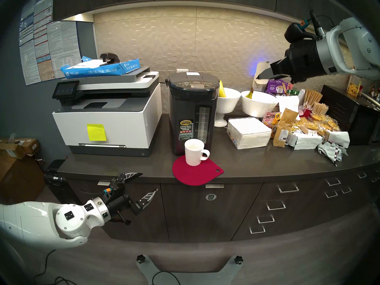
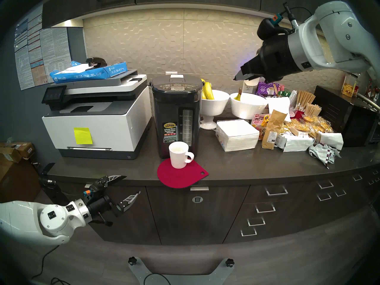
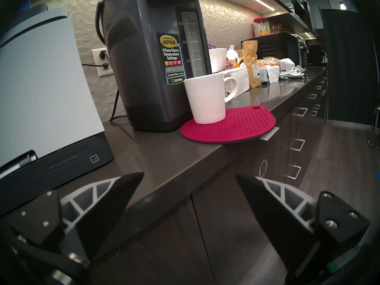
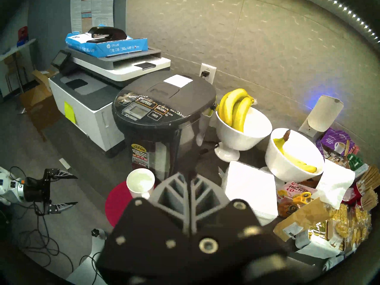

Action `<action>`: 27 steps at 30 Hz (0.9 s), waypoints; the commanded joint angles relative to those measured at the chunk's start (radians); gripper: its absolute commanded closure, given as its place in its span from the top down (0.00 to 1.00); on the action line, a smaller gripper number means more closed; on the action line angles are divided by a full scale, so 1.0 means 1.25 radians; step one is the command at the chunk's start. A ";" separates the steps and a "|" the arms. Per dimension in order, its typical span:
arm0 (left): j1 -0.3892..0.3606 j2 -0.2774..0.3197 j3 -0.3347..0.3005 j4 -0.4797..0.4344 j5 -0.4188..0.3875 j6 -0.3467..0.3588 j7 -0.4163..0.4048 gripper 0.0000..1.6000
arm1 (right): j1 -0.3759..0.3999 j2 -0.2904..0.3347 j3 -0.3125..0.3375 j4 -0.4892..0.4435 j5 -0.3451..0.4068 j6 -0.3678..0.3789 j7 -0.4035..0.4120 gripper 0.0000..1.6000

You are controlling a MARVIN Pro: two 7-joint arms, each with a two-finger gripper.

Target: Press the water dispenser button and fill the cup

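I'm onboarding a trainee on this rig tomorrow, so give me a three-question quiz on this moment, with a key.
1. True or false: the white mug stands on the red silicone mat.
2. Which end effector is shut: A) left end effector B) right end effector C) both?
3. Fill in: the wide button on the water dispenser panel that must be pressed reads ____.

Key:
1. True; the mat overhangs the counter edge.
2. B; its fingers are pressed together, high above the fruit bowls, and touch nothing, while the left one gapes open below counter level.
3. DISPENSE.
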 commanded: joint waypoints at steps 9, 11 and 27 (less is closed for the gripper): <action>-0.008 -0.002 -0.005 -0.004 0.001 -0.003 0.000 1.00 | 0.045 0.152 -0.117 -0.117 -0.038 -0.084 -0.158 0.00; -0.008 -0.002 -0.005 -0.004 0.001 -0.003 0.000 1.00 | 0.047 0.160 -0.134 -0.121 -0.046 -0.104 -0.183 0.00; -0.010 -0.002 -0.003 -0.004 0.001 -0.003 0.001 1.00 | 0.080 0.203 -0.227 -0.228 -0.098 -0.269 -0.357 0.00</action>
